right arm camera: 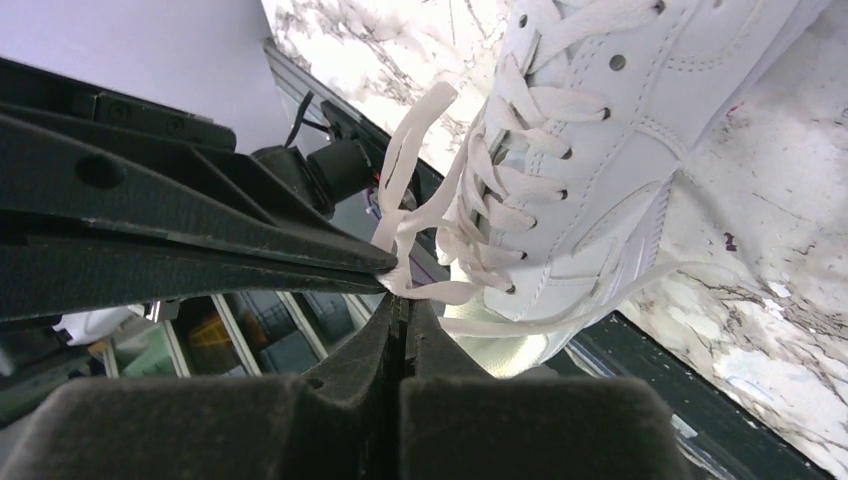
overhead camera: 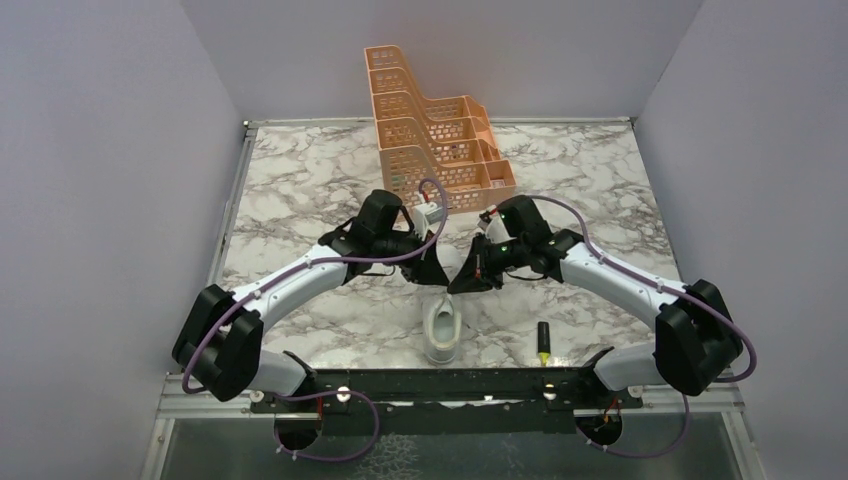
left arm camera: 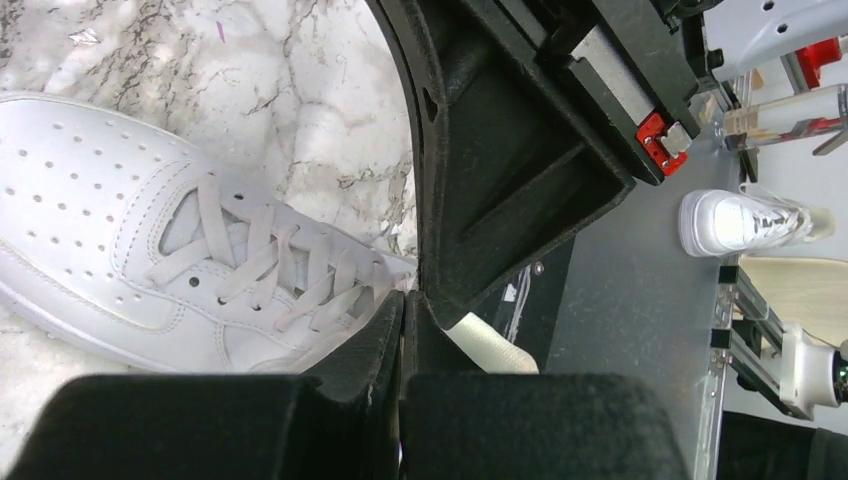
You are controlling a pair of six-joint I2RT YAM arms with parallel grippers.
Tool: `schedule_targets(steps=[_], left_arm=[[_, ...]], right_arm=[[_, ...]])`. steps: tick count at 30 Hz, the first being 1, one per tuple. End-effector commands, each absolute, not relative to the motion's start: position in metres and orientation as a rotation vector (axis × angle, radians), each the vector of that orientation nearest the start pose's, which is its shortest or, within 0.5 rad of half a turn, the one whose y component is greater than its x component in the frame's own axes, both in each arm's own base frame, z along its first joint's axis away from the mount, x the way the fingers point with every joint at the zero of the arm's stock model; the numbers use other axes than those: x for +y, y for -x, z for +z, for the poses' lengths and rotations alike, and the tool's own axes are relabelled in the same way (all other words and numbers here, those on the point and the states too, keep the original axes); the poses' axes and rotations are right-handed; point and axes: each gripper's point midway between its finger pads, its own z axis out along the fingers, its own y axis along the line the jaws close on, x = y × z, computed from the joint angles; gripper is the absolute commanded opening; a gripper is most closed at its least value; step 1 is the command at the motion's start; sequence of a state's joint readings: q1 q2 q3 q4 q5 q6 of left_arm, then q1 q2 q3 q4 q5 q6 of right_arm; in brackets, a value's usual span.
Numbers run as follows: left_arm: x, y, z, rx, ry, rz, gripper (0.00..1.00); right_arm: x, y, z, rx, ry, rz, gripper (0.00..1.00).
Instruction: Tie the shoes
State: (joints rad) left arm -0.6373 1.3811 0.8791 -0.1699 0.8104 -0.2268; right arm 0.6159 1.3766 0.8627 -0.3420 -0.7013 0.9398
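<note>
One white sneaker [overhead camera: 442, 330] lies on the marble table near the front rail, its long white laces [right arm camera: 410, 170] pulled up from the eyelets. In the left wrist view the sneaker [left arm camera: 150, 260] fills the left side. My two grippers meet tip to tip just above it. The left gripper [overhead camera: 437, 272] [left arm camera: 408, 298] is shut, with a strip of lace [left arm camera: 490, 345] coming out beside its fingers. The right gripper [overhead camera: 466, 282] [right arm camera: 404, 300] is shut on the lace where the strands bunch at its tip. The left gripper's fingers [right arm camera: 300, 255] reach in from the left and touch the same bunch.
An orange stepped rack [overhead camera: 430, 140] stands at the back of the table. A dark marker with a yellow end [overhead camera: 544, 342] lies to the right of the sneaker. The black front rail [overhead camera: 380, 385] runs just below the shoe's heel.
</note>
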Motion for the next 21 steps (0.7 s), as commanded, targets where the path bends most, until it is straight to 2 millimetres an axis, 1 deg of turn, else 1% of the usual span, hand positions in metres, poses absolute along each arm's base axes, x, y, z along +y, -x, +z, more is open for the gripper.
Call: schedule_targets(steps=[1, 7, 9, 12, 16, 18, 21], left_arm=[[-0.309, -0.193, 0.173, 2.091, -0.910, -1.349, 0.00], [-0.309, -0.190, 0.179, 2.082, -0.899, -1.361, 0.00], [-0.309, -0.187, 0.180, 2.082, -0.904, -1.380, 0.00], [-0.307, -0.183, 0.176, 2.098, -0.900, -1.389, 0.00], [-0.305, -0.177, 0.167, 2.131, -0.891, -1.392, 0.00], [-0.304, -0.175, 0.163, 2.144, -0.888, -1.393, 0.00], [-0.302, -0.174, 0.162, 2.152, -0.877, -1.385, 0.00]], right_arm=[[0.298, -0.184, 0.141, 2.794, -0.233, 1.374, 0.01], [0.301, -0.185, 0.134, 2.783, -0.402, 1.291, 0.01], [0.299, -0.183, 0.130, 2.795, -0.464, 1.213, 0.01], [0.299, -0.187, 0.127, 2.743, -0.529, 1.144, 0.01], [0.306, -0.190, 0.122, 2.714, -0.585, 1.137, 0.01], [0.309, -0.194, 0.123, 2.682, -0.594, 1.118, 0.01], [0.308, -0.200, 0.127, 2.636, -0.624, 1.090, 0.01]])
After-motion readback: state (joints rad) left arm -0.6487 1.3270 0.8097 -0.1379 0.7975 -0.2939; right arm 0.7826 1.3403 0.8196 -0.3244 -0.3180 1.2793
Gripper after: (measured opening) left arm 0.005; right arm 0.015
